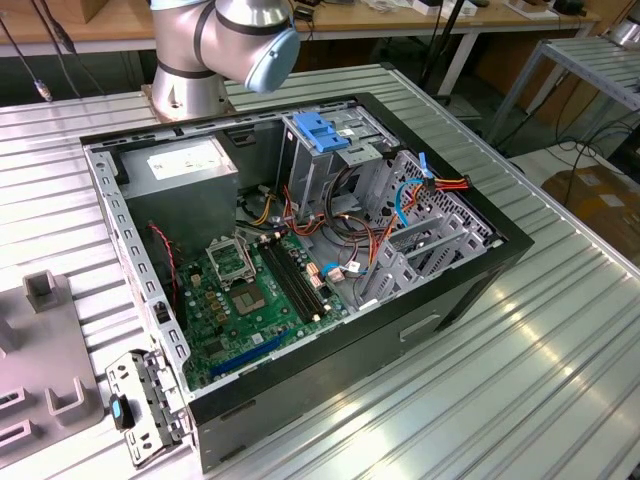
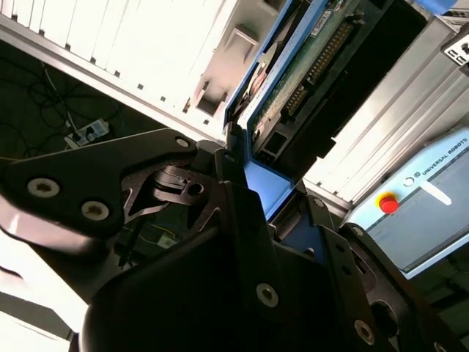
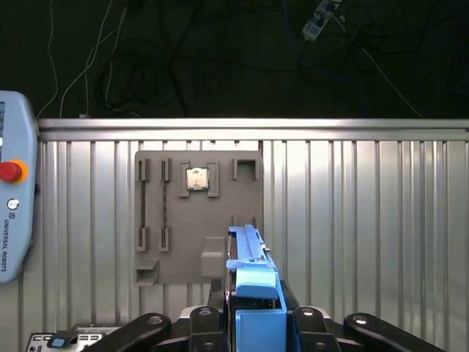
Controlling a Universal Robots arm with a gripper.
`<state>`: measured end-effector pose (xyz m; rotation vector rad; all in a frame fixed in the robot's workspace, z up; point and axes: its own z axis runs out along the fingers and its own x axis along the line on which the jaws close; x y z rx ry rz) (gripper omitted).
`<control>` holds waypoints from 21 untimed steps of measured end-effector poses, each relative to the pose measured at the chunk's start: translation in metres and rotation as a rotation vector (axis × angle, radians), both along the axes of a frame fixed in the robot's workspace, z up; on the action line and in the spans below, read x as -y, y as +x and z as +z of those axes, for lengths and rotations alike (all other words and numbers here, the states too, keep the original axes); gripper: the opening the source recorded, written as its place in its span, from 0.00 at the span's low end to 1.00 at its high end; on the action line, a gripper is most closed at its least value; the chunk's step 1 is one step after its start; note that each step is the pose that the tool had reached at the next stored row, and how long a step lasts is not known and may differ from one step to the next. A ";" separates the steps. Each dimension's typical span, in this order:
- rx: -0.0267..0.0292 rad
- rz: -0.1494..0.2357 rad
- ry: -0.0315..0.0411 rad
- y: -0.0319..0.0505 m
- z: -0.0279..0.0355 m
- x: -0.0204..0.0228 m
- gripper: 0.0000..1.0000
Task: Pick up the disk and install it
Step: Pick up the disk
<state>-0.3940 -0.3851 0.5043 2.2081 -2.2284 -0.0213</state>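
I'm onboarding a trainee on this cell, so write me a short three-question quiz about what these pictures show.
1. True or false: the tool holds the disk.
2. In the first wrist view, what sits on the grey plate beyond the disk? A) a chip B) a fan C) a screwdriver
3. Fill in: the drive cage in the case has a ____ plastic top.
Key: 1 true; 2 A; 3 blue.
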 end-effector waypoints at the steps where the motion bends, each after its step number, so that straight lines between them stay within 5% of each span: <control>1: 0.0000 0.000 -0.0004 0.0011 -0.0001 0.0001 0.37; 21: 0.0001 0.000 -0.0091 0.0326 -0.0017 0.0018 0.37</control>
